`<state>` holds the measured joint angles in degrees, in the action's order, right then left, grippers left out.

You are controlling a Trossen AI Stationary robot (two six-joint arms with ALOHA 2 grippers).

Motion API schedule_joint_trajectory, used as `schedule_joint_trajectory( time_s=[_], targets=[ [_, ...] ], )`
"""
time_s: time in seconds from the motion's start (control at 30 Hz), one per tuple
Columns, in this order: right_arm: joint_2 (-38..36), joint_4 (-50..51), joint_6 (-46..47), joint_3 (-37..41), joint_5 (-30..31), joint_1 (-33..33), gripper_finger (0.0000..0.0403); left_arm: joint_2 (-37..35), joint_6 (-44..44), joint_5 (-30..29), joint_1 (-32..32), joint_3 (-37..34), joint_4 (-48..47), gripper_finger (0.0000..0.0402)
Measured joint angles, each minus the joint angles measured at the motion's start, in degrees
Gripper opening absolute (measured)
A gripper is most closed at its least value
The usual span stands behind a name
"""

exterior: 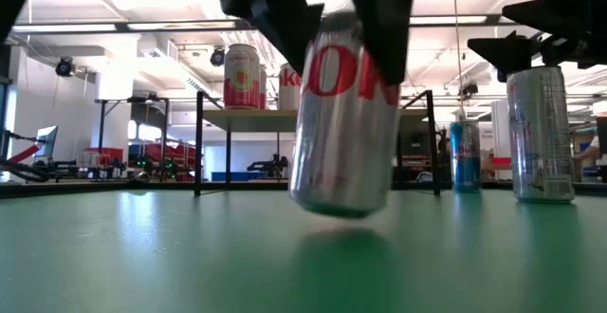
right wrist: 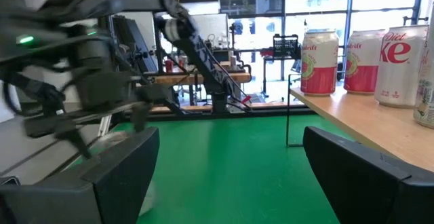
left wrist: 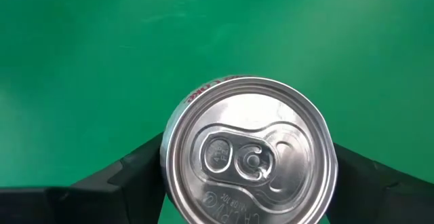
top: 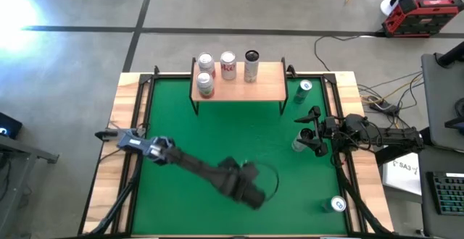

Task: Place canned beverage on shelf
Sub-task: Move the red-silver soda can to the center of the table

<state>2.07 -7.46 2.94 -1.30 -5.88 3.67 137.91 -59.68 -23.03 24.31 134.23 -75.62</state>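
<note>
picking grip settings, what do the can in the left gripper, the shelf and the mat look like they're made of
Can in the left gripper: looks like thin aluminium, bare brushed silver lid with a pull tab, glossy printed side.
Shelf: board looks like light wood, matte, pale grain tone; legs are thin and black, probably metal.
Mat: flat matte green sheet, maybe felt or rubber; the look leaves it open.

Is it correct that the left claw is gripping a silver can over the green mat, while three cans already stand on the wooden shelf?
Not quite: four cans stand on the wooden shelf, not three, as the high view shows. The rest holds: the left claw grips a silver can over the green mat.
</note>
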Motion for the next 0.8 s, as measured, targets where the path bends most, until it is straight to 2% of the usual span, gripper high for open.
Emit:
schedule_joint_trajectory(
  time_s=[0.27,0.43,0.53,0.7,0.8],
  targets=[
    [0.0,0.0,0.0,0.0,0.0,0.0,0.0357,-2.0,9.1,13.7,-13.5,0.0,-1.1,0.0284],
    [0.0,0.0,0.0,0.0,0.0,0.0,0.0357,-2.1,10.8,16.8,-18.7,0.0,-0.9,0.0284],
    [0.0,0.0,0.0,0.0,0.0,0.0,0.0357,-2.8,10.6,14.0,-19.8,0.0,-0.8,0.0284],
    [0.0,0.0,0.0,0.0,0.0,0.0,0.0357,-3.9,8.0,2.9,-19.9,0.1,-0.6,0.0284],
    [0.0,0.0,0.0,0.0,0.0,0.0,0.0357,-3.9,7.1,0.8,-20.3,0.1,-1.3,0.0284]
  ],
)
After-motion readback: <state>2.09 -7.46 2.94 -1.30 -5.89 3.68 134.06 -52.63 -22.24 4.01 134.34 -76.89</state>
